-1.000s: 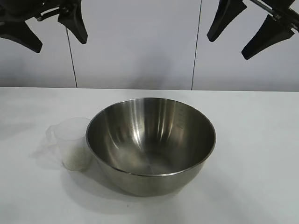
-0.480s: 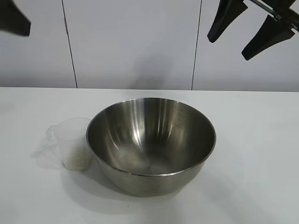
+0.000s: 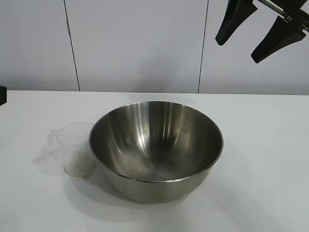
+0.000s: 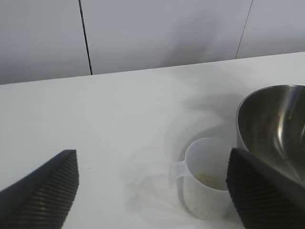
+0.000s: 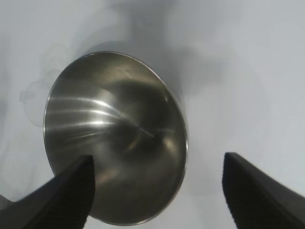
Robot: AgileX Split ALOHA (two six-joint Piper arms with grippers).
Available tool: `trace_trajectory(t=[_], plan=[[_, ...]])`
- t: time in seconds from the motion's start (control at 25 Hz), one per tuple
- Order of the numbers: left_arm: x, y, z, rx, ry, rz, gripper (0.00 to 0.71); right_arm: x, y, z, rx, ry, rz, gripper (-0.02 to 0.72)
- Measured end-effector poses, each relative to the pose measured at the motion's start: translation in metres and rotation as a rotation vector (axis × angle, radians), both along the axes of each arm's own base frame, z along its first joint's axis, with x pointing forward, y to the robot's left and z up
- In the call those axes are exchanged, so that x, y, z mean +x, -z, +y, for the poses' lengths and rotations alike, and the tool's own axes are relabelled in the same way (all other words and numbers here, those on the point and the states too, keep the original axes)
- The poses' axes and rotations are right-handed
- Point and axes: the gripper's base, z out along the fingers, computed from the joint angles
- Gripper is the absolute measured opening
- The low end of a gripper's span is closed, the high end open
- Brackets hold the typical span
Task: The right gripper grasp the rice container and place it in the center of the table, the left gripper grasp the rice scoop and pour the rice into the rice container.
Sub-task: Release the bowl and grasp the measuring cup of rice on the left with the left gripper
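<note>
The rice container (image 3: pixel 155 150), a wide shiny steel bowl, stands in the middle of the white table (image 3: pixel 260 159). Touching or nearly touching its left side is the rice scoop (image 3: pixel 73 147), a small clear plastic cup with a handle tab. A low layer of rice (image 3: pixel 79 164) lies in the scoop. My right gripper (image 3: pixel 256 38) hangs open high above the bowl's right side, holding nothing. In the right wrist view the bowl (image 5: pixel 114 133) lies below the right gripper (image 5: pixel 158 160). My left gripper (image 4: pixel 152 157) is open and empty, with the scoop (image 4: pixel 205 186) and bowl (image 4: pixel 276 124) ahead of it.
A white panelled wall (image 3: pixel 140 43) closes off the table's far edge. Bare tabletop stretches to the right of the bowl and in front of it. Only a dark sliver (image 3: pixel 2 95) shows at the left edge of the exterior view.
The left gripper has left the upper left of the exterior view, moving left and down. Its wide jaws have narrowed slightly. Right gripper, bowl and scoop have stayed put.
</note>
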Motion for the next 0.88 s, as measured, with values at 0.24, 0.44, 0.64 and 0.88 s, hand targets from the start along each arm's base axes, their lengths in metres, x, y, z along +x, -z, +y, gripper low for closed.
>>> trace_trajectory(t=[0.24,0.44,0.64,0.88], plan=[[0.011,0.03,-0.007,0.004,0.029,0.073,0.6,0.0,0.0,0.0,-0.007,-0.002,0.002,0.517],[0.019,0.058,-0.015,-0.036,0.099,0.116,0.594,0.0,0.0,-0.001,-0.009,-0.003,0.003,0.517],[0.025,0.079,-0.006,-0.067,0.083,0.17,0.594,0.0,0.0,-0.001,-0.009,-0.003,0.004,0.517],[0.028,0.097,0.007,-0.022,0.058,0.232,0.594,0.0,0.0,-0.001,-0.009,-0.003,0.004,0.517]])
